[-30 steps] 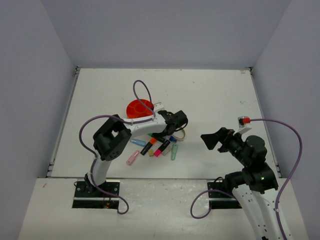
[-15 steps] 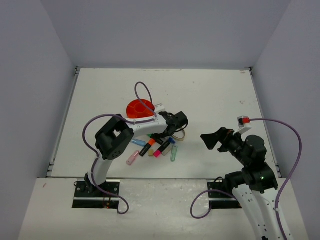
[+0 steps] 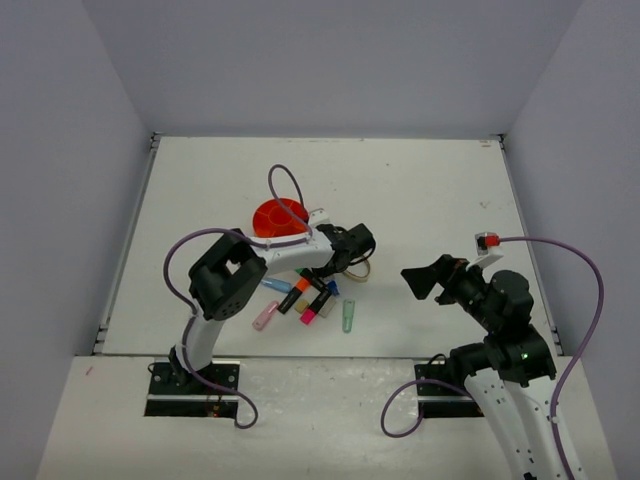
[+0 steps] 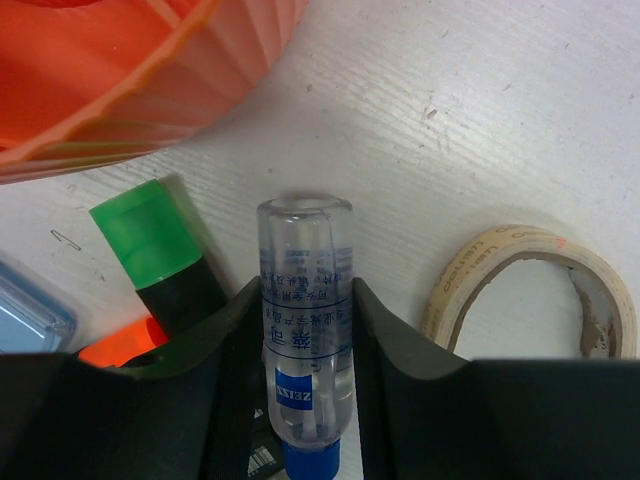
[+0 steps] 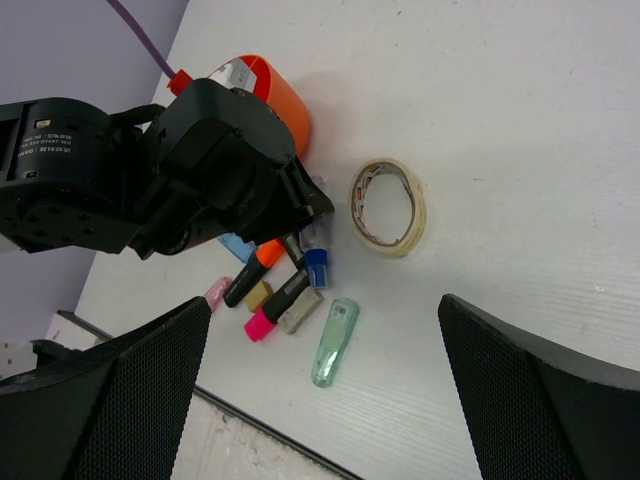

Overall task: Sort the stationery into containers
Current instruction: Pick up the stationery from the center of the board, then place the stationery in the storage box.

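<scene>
surface point(image 3: 430, 190): white, matte, faintly scuffed | walls point(image 3: 330, 60): plain pale lilac-grey, enclosing three sides | near ledge point(image 3: 320, 420): white | light: even, soft shadows

On the left wrist camera I lose the orange organiser point(image 4: 120, 70) past the top edge and the blue cap point(image 4: 312, 462) of the clear bottle point(image 4: 305, 250) past the bottom. The lower arc of the tape ring point(image 4: 480, 265) sits behind a finger of the left gripper point(image 4: 303, 300). The bottle's small print is too fine for me to read.

organiser point(image 3: 278, 217): behind the highlighters point(image 5: 283, 300)
bottle point(image 4: 305, 300): between highlighters and tape ring point(image 4: 443, 290)
capsule point(image 5: 334, 342): out front, right of them
</scene>
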`<state>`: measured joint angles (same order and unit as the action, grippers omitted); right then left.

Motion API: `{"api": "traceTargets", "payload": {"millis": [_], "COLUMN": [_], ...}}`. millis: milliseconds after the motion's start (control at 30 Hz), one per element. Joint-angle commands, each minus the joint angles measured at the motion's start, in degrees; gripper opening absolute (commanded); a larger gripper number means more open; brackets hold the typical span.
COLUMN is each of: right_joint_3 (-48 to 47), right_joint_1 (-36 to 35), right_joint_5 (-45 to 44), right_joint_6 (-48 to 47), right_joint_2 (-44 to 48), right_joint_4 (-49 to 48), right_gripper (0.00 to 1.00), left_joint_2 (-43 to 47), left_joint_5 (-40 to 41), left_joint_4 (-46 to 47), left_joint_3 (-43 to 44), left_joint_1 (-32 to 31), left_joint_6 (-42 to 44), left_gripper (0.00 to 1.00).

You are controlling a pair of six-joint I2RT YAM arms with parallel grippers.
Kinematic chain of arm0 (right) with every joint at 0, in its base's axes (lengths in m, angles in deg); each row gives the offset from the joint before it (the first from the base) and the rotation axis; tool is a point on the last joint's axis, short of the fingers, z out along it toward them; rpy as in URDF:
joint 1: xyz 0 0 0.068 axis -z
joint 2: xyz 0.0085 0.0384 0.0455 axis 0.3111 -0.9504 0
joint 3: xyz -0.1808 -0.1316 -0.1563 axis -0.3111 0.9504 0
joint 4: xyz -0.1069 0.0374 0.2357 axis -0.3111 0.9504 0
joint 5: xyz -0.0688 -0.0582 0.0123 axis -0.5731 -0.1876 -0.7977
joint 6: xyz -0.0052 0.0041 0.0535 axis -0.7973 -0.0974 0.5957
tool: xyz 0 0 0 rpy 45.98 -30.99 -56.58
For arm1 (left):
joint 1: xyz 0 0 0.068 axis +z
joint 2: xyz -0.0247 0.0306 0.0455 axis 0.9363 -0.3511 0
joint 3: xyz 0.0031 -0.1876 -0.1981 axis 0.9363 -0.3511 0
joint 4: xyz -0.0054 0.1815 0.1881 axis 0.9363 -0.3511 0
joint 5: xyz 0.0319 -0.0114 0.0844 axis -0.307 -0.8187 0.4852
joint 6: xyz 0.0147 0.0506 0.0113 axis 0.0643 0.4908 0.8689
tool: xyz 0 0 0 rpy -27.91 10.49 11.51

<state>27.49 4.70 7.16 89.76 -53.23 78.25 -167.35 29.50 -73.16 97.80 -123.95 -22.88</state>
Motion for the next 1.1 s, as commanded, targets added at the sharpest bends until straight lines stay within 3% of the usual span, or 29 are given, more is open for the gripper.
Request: {"api": "traceTargets", "payload": {"millis": [0, 133, 333, 400, 600, 833, 933, 1067], "right_joint_3": [0.22, 1.36, 5.53, 7.97, 8.21, 3.29, 1.41, 0.56], "right_joint_1": [0.16, 0.16, -0.12, -0.73, -5.62, -19.25, -24.57, -25.68], "right_joint_5": [2.84, 12.48, 23.67, 23.82, 22.31, 12.99, 4.83, 0.74], "right_joint_6": [-1.05, -2.21, 1.77, 4.88, 8.64, 10.14, 10.67, 12.49], "right_joint_2": [-1.1, -2.23, -3.49, -1.92, -4.85, -15.47, -19.04, -22.92], "right_joint_4": [-2.25, -4.96, -12.45, -16.36, -22.17, -28.68, -30.06, -32.04], "right_gripper": [0.99, 0.98, 0.84, 0.82, 0.73, 0.68, 0.64, 0.59], "left_joint_2": [5.3, 10.86, 19.75, 22.81, 29.86, 33.92, 34.36, 35.47], "left_joint_5": [-0.17, -0.17, 1.21, 0.97, 0.71, 1.59, 1.33, 1.33], "left_joint_4": [0.8, 3.15, 5.27, 6.49, 11.49, 15.37, 15.37, 15.54], "left_joint_3": [-0.96, -1.05, -1.11, -1.84, -4.81, -7.11, -7.18, -8.06], "left_joint_1": [0.09, -0.58, -2.96, -3.64, -6.75, -8.17, -8.25, -8.43], "left_joint_6": [-0.78, 1.52, 2.21, 2.33, 2.27, 2.67, 3.03, 2.72], "left_gripper": [0.0, 0.0, 0.0, 0.0, 0.0, 0.0, 0.0, 0.0]}}
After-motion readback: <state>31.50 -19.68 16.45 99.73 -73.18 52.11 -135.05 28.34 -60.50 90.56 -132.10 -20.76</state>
